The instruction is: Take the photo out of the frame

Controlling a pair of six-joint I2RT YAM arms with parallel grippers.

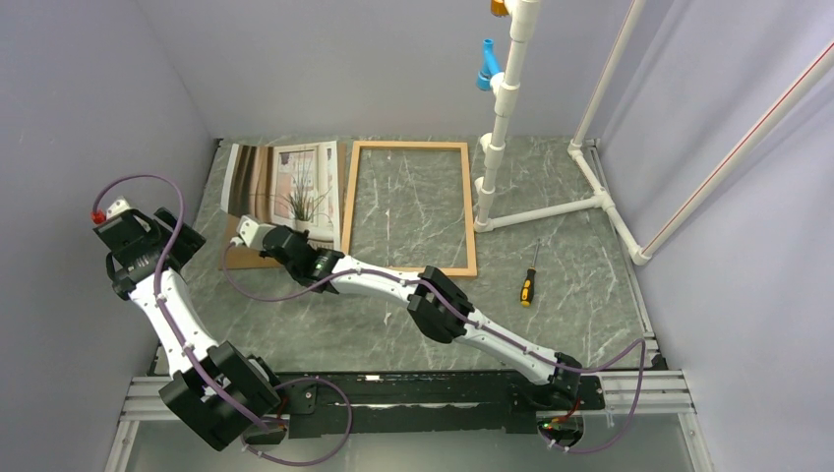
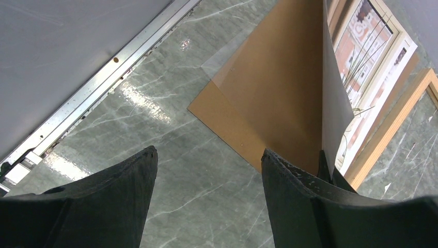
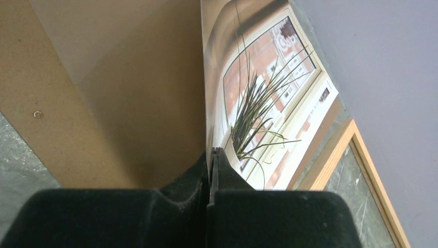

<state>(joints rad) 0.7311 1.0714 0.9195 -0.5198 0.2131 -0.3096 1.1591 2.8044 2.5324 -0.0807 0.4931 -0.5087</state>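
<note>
The photo (image 1: 290, 182), a print of a spiky plant by a window, is at the back left. Its near edge is raised off the brown backing board (image 2: 268, 93) and it curves up, showing its grey back in the left wrist view. My right gripper (image 3: 212, 151) is shut on that near edge; the arm reaches across from the right (image 1: 258, 234). The frame (image 1: 469, 206), thin light wood, lies flat just right of the photo with bare table showing inside it. My left gripper (image 2: 209, 155) hangs open over bare table left of the board, holding nothing.
A clear sheet (image 2: 222, 62) lies over the board's far corner. A screwdriver (image 1: 529, 280) lies right of the frame. A white pipe stand (image 1: 502, 108) rises just right of the frame, with pipes along the right side (image 1: 610, 206). Walls close the left, back and right.
</note>
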